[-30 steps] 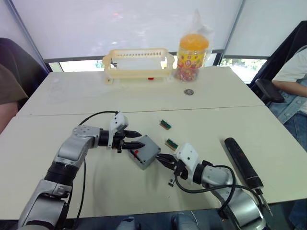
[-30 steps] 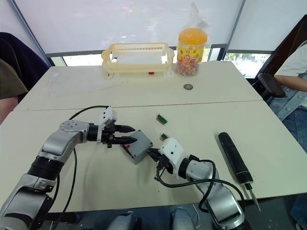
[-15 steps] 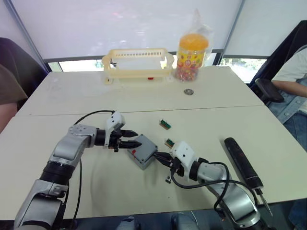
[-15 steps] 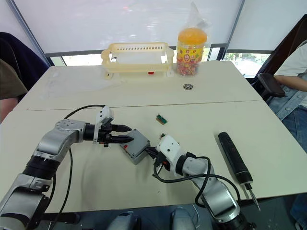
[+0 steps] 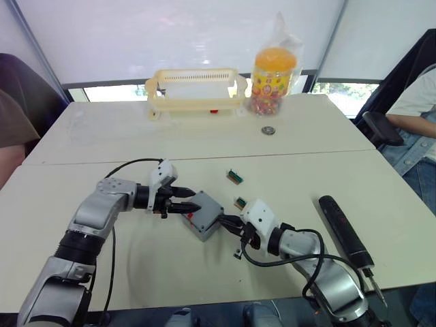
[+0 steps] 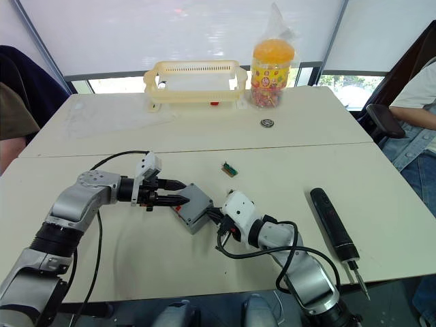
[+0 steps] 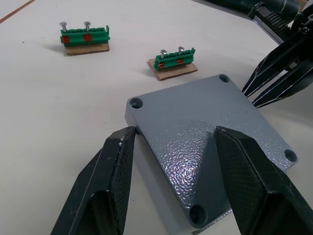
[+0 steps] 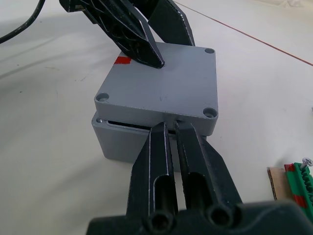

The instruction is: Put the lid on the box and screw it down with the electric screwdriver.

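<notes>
The grey lid (image 8: 161, 83) lies on top of the grey box (image 8: 122, 142), slightly askew, with a thin gap showing along one edge. A red mark (image 5: 192, 217) shows on the lid's top. My left gripper (image 5: 191, 203) is open, its fingertips spread over the lid's left half (image 7: 205, 142). My right gripper (image 8: 171, 125) is shut with nothing in it, and its tips touch the lid's right edge. The black electric screwdriver (image 5: 344, 231) lies on the table to the right, bit toward the front edge.
Two small green screw holders (image 5: 235, 176) (image 5: 242, 202) lie just behind the box. A cream basket (image 5: 196, 90), a candy jar (image 5: 274, 80) and a small round metal piece (image 5: 268, 130) stand at the back. People sit at the left (image 5: 13, 102) and right (image 5: 415, 109).
My right gripper has crept left with its tips at the lid's edge. The left gripper and the lid have shifted a little to the left.
</notes>
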Controlling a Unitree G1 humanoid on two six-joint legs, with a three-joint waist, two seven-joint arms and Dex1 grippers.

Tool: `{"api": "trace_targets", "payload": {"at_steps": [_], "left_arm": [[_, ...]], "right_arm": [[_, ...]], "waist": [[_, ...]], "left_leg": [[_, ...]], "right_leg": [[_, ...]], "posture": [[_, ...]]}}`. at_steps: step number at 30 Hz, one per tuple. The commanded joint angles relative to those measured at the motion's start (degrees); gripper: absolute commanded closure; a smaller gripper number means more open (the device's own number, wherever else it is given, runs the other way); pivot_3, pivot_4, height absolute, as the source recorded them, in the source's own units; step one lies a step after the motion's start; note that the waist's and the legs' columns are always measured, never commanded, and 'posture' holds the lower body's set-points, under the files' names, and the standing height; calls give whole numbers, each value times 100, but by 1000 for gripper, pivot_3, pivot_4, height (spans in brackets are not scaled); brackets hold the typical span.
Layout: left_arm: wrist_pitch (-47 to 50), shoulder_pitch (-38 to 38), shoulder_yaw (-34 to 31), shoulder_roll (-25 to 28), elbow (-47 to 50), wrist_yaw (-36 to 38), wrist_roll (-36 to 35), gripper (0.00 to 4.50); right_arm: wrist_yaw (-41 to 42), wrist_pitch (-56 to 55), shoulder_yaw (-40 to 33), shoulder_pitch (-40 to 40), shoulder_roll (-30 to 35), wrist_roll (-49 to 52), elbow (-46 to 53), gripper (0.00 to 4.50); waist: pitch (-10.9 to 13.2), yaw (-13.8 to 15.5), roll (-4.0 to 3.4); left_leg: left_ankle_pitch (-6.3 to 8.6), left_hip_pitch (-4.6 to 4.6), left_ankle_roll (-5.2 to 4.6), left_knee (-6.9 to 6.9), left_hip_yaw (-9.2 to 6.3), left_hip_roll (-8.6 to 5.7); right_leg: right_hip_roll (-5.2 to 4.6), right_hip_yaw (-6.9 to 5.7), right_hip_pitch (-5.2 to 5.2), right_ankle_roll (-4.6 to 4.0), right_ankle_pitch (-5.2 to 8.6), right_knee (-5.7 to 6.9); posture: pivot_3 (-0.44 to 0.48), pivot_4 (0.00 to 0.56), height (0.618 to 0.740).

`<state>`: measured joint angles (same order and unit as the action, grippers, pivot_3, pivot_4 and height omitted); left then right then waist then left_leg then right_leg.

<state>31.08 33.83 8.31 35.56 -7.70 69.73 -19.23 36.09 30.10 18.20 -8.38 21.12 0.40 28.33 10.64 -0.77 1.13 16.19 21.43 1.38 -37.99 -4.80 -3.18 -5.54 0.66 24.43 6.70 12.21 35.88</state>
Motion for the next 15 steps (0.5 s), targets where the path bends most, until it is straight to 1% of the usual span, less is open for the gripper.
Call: {"api": "trace_targets", "payload": {"at_steps": [1,15], "left_arm": [[120,-35,17,4,294,107,-153,1902],[221,-21,22,72,266,308,-181,1902]], "right_arm": [[-69,-115,32,-57,-56,78,130,4313],[-63,-222,37,-39,-68,96,94,4313]], "waist": [[0,-1,0],[1,-1,0]], "left_leg": [[0,0,0,0,0,0],[0,1,0,0,0,0]], "right_leg": [[0,0,0,0,0,0],[0,0,0,0,0,-1]], "posture": [[0,150,740],[0,150,740]]}}
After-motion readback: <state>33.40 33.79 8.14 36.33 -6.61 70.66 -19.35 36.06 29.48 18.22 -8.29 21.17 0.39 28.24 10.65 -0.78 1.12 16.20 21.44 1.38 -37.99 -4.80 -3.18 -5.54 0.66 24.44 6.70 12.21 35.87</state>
